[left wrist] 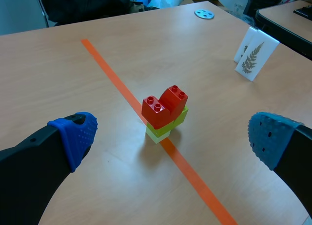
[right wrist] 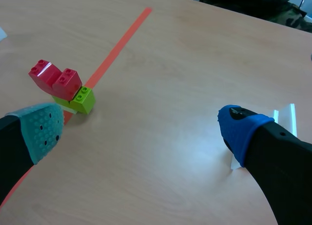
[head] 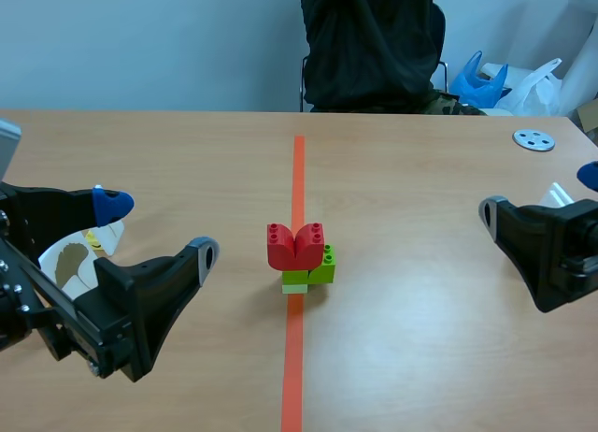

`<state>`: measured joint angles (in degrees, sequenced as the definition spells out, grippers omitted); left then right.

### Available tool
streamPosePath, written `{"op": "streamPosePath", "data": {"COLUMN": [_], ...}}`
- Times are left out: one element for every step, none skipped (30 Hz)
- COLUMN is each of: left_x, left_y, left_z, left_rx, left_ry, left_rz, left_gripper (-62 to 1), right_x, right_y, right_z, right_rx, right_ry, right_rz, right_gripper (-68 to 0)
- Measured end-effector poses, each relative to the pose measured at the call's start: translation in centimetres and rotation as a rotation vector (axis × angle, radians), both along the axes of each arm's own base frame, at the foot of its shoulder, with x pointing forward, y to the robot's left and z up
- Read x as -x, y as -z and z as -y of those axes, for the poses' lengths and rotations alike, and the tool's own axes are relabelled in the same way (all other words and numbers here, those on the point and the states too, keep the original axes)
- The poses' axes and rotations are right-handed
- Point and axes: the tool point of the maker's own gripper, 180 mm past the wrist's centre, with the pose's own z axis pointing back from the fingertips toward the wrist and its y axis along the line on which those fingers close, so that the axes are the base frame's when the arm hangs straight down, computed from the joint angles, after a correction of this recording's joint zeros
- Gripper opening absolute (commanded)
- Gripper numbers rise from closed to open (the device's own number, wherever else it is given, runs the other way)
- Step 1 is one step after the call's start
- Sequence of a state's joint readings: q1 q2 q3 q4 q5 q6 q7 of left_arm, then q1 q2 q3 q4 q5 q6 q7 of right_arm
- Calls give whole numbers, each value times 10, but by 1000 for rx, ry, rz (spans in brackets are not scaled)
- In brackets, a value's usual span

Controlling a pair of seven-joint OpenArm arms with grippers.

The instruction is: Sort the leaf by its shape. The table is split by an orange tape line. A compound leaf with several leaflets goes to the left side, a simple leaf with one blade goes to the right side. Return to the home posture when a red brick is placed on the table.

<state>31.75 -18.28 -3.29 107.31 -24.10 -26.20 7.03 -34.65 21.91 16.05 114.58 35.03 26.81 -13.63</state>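
Hanging low at the sides of the tan wooden table (head: 420, 151), the left claw (head: 158, 229) and right claw (head: 540, 194) are spread apart, holding nothing. Farther on, a red plastic brick (head: 295, 245) sits on green blocks (head: 322, 266) on the orange tape line (head: 298, 170). A white card with a feathery leaf (left wrist: 253, 57) stands on the right side. Only going home seems left.

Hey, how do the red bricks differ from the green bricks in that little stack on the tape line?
The red bricks sit on top; the green bricks sit underneath, on the table. The red bricks have sloped sides and flare apart into a V; the green bricks are plain and boxy. Both are studded toy bricks in one stack on the orange tape line.
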Motion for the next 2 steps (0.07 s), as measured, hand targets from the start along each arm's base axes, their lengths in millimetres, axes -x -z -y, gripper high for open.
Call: {"op": "streamPosePath", "data": {"left_x": [0,0], "left_y": [0,0], "left_z": [0,0], "left_rx": [0,0], "left_ry": [0,0], "left_rz": [0,0], "left_gripper": [14,14], "right_x": [0,0], "right_y": [0,0], "right_z": [0,0], "right_rx": [0,0], "right_ry": [0,0], "right_rz": [0,0], "right_gripper": [4,4]}}
